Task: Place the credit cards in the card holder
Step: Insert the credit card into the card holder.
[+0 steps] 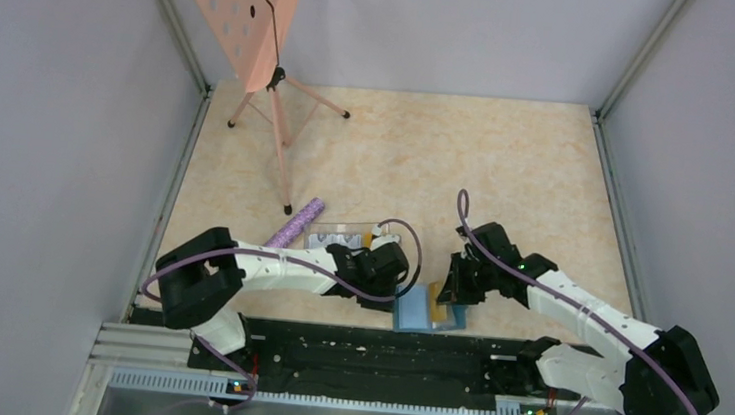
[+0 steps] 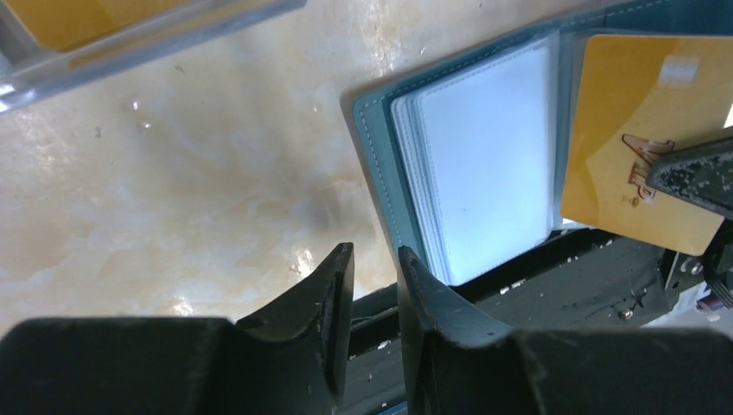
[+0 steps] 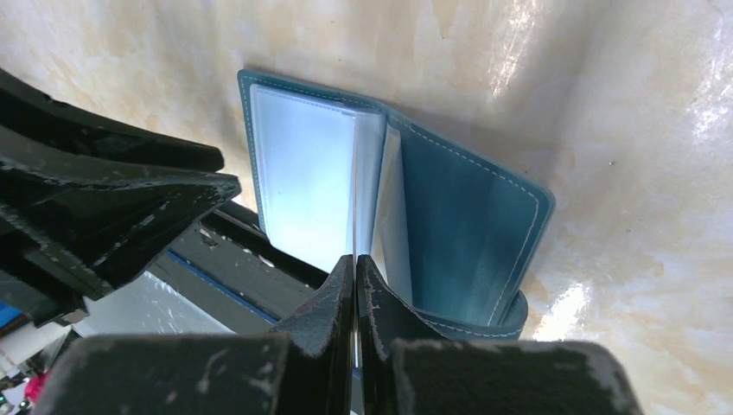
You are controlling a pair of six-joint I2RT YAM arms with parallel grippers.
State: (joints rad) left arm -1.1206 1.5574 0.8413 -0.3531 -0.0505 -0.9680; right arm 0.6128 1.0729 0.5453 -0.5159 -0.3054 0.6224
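The card holder [image 1: 413, 312] lies open like a book at the bottom centre of the top view. Its teal stitched cover is down and a stack of frosted, milky-white plastic sleeves faces up. The spine runs up and down in that frame, so the long axis points away from the arm bases. Its near edge sits against the black rail [image 1: 371, 353], and the far side opens onto bare, marbled beige table [image 1: 467, 166]. The right gripper [image 3: 355, 281] has its fingers pinched tight on a thin, rigid yellow-gold card [image 2: 640, 121], which shows edge-on in the right wrist view. The card is tilted over the right-hand half of the holder, its long side roughly along the spine. The left gripper [image 2: 376, 281] holds nothing. Its matte black fingers stand a narrow gap apart at the holder's near left corner. A clear tray [image 2: 156, 39] with another yellow card in it lies at the upper left of the left wrist view.
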